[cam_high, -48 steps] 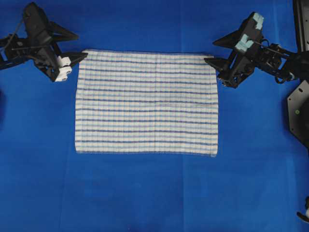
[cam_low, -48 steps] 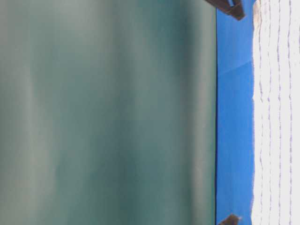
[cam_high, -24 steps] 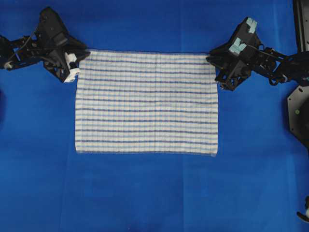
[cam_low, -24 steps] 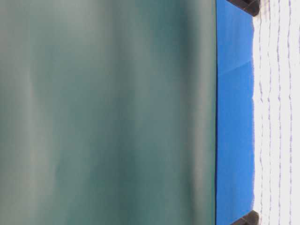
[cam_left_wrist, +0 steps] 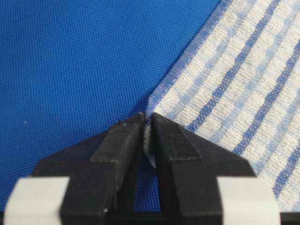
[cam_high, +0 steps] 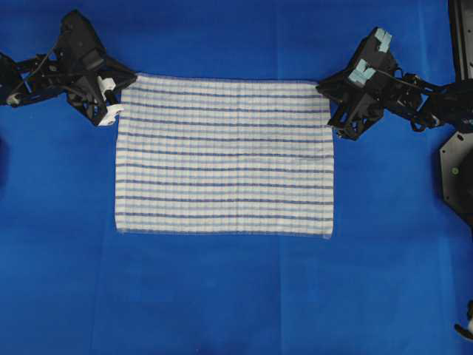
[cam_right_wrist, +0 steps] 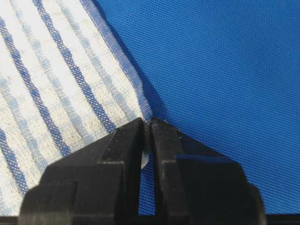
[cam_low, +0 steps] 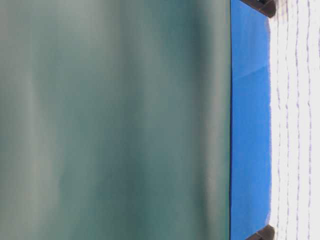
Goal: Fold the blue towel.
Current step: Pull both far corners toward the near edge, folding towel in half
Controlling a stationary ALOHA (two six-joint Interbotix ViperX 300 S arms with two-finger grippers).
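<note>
The blue towel (cam_high: 224, 157), white with thin blue stripes, lies flat and spread out in the middle of the blue table cover. My left gripper (cam_high: 124, 83) is shut on the towel's far left corner; in the left wrist view the towel (cam_left_wrist: 243, 84) has its corner pinched between the black jaws of the left gripper (cam_left_wrist: 147, 123). My right gripper (cam_high: 324, 87) is shut on the far right corner; in the right wrist view the towel (cam_right_wrist: 56, 89) ends in the jaws of the right gripper (cam_right_wrist: 147, 123). The table-level view shows the towel's striped top along its right side.
The plain blue table cover (cam_high: 222, 296) lies all round the towel. A black fixture (cam_high: 458, 166) stands at the right edge. A blurred green surface (cam_low: 115, 120) fills most of the table-level view.
Both grippers came down and inward to the towel's far corners and closed on them during the last second. Since half a second ago almost nothing has moved.
</note>
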